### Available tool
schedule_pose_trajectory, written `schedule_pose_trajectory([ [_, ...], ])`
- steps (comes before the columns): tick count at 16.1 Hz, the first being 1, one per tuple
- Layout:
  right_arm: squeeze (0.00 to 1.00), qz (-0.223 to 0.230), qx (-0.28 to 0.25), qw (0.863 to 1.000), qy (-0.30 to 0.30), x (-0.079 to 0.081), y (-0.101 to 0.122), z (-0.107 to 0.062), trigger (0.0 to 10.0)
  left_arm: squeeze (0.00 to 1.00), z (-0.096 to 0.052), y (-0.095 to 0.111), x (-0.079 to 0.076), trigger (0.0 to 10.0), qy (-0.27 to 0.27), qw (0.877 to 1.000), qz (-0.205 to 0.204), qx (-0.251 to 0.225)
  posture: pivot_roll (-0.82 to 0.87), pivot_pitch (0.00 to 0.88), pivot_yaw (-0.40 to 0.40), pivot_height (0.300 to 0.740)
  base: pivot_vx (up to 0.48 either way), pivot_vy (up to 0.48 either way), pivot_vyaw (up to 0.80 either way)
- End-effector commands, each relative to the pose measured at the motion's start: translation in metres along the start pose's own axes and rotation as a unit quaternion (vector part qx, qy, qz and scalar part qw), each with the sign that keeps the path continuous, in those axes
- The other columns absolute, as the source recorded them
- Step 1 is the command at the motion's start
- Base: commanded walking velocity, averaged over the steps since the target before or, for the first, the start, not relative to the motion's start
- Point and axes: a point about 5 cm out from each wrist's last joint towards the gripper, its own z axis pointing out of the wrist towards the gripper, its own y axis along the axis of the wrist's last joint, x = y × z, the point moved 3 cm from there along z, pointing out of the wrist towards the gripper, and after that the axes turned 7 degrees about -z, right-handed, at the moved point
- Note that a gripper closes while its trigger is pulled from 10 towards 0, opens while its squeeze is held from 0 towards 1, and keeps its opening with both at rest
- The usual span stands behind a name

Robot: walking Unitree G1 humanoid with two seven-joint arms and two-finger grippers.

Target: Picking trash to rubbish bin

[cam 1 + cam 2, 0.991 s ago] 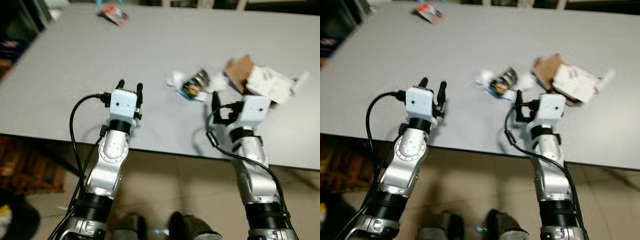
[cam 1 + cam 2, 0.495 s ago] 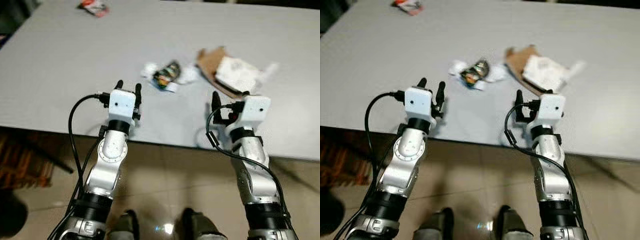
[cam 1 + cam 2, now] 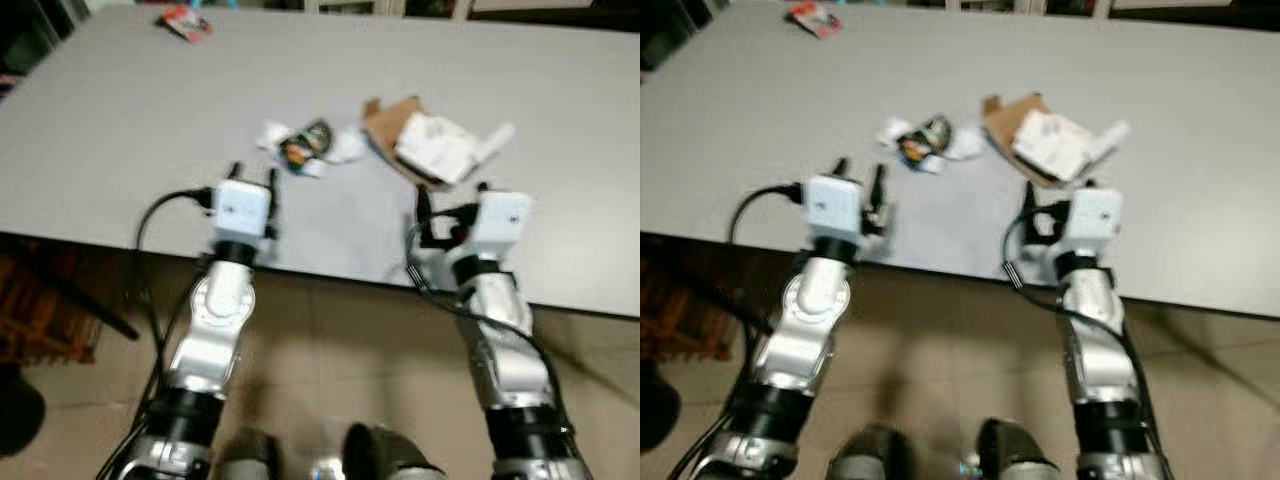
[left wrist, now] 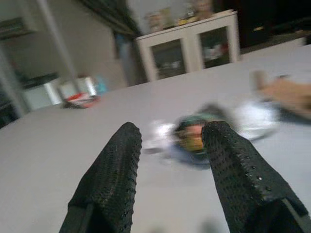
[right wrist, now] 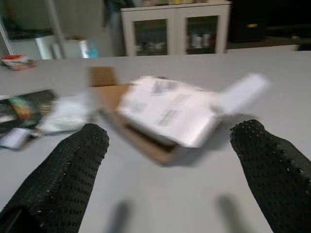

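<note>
Compared with half a second ago, the whole scene has slid in the head views and blurred, which is the camera moving; the trash lies on the table as it did, and both grippers now reach a little less far over the near edge. Two heaps of trash sit mid-table: a crumpled dark wrapper with white scraps, and, just beside it at 3 o'clock, a torn brown cardboard piece with crumpled white paper lying on it. Far off at 11 o'clock from the wrapper, near the far corner of the grey table, lies a small red packet. Beyond the table stands a white glass-door cabinet.

Nothing lies between the grippers and the trash. At 7 o'clock from the wrapper, the left gripper hovers above the table, fingers moderately apart, holding nothing and framing the wrapper in its wrist view. At 6 o'clock from the white paper, the right gripper has its fingers spread wide and empty, the cardboard and paper ahead between them.
</note>
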Motion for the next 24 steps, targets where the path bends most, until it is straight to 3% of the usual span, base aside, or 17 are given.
schedule_pose_trajectory([
  [1,0.0,0.008,0.006,1.0,0.003,0.0037,-0.0012,-0.0011,10.0,0.0,-0.0029,-0.0041,0.0088,10.0,0.011,1.0,0.01,0.009,-0.01,0.245,0.025,0.74,0.0,-0.48,0.0],
  [14,0.0,0.011,0.007,1.0,0.012,0.0078,-0.0017,-0.002,10.0,0.0,0.0021,0.0003,0.0173,10.0,0.03,1.0,0.006,0.004,-0.02,0.234,0.032,0.74,0.0,0.0,0.0],
  [19,0.0,0.011,0.01,1.0,0.014,0.0087,-0.003,-0.003,10.0,0.0,0.0001,-0.0032,0.016,10.0,0.027,1.0,0.005,0.012,-0.01,0.244,0.031,0.74,0.0,0.406,0.0],
  [24,0.0,0.011,0.012,1.0,0.011,0.0074,-0.0035,-0.0029,10.0,0.0,0.0004,-0.0036,0.0116,10.0,0.016,1.0,0.006,0.014,-0.01,0.249,0.031,0.74,0.0,0.0,0.0],
])
